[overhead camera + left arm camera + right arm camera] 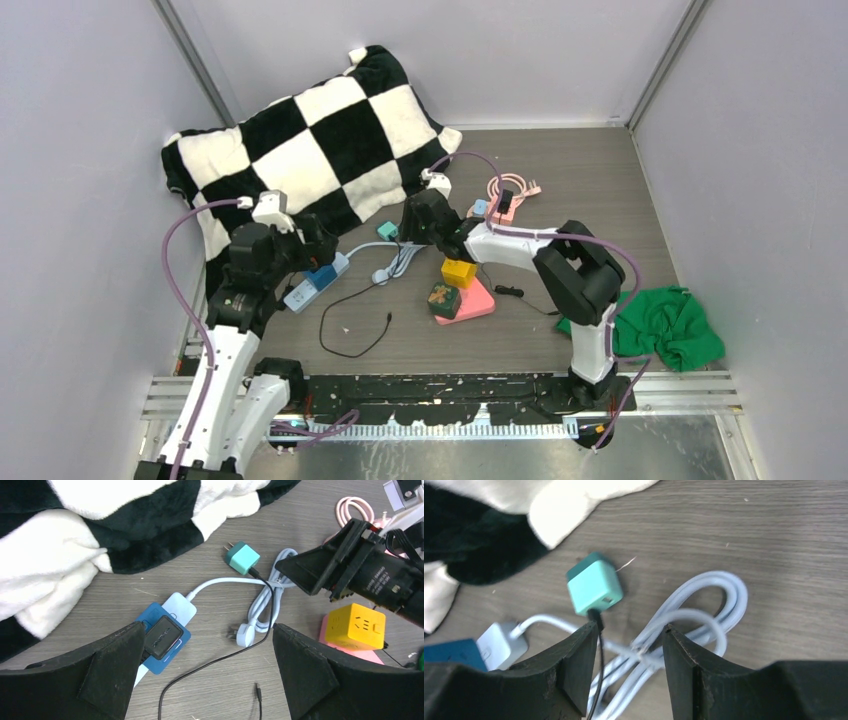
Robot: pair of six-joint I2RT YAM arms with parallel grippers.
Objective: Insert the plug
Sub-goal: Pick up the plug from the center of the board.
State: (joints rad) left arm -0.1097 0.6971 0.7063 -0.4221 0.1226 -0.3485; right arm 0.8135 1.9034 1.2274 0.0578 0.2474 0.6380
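Note:
A teal plug (594, 585) with a black cable lies on the table (600, 200), also seen from above (387, 231) and in the left wrist view (242, 557). My right gripper (629, 630) hovers just short of it, jaws partly apart over a coiled white cable (704, 605), gripping nothing. The blue-and-white power strip (175, 652) carries a black adapter (161, 636) plugged into it. My left gripper (207, 640) stands wide open above the strip's end, its left finger beside the adapter. A white plug (245, 634) lies between the left fingers.
A checkered pillow (310, 150) fills the back left. A yellow cube socket (459, 272) sits on a pink block (470, 300) right of the cables. A green cloth (670, 325) lies at the right, a pink cable (505, 195) behind, a loose black cable (355, 330) in front.

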